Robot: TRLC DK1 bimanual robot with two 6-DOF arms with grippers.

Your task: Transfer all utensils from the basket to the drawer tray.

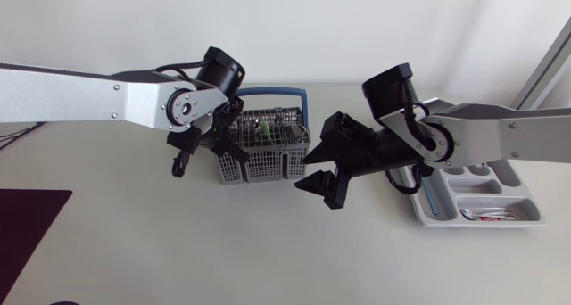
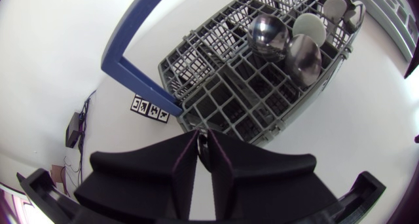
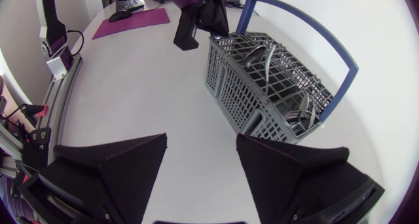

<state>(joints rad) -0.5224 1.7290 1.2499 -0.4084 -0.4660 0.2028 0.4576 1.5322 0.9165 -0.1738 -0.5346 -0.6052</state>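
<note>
At left fingers (image 2: 229,168): pressed together, with a thin grey sliver at the seam too small to name. Left gripper (image 1: 183,158) hangs just beside one end of the basket (image 1: 263,167), likely lined up for a pick. Right gripper (image 1: 319,169): fingers wide apart, empty, near the basket's other end, probably kept clear. Basket: spoons (image 2: 268,34) stand bowls-up in one end's cells; blue handle (image 2: 141,83) upright. Tray (image 1: 482,182), well apart on the bench (image 1: 134,243), holds at least one utensil (image 1: 473,214); most of the transfer is not yet done.

Basket (image 1: 263,153) stands mid-table, spoons (image 2: 288,44) inside. Drawer tray (image 1: 477,185) lies to its right, several utensils (image 1: 486,216) in it. Right gripper (image 1: 310,171) sits between them; left gripper (image 1: 217,136) is at the basket's left end.
</note>
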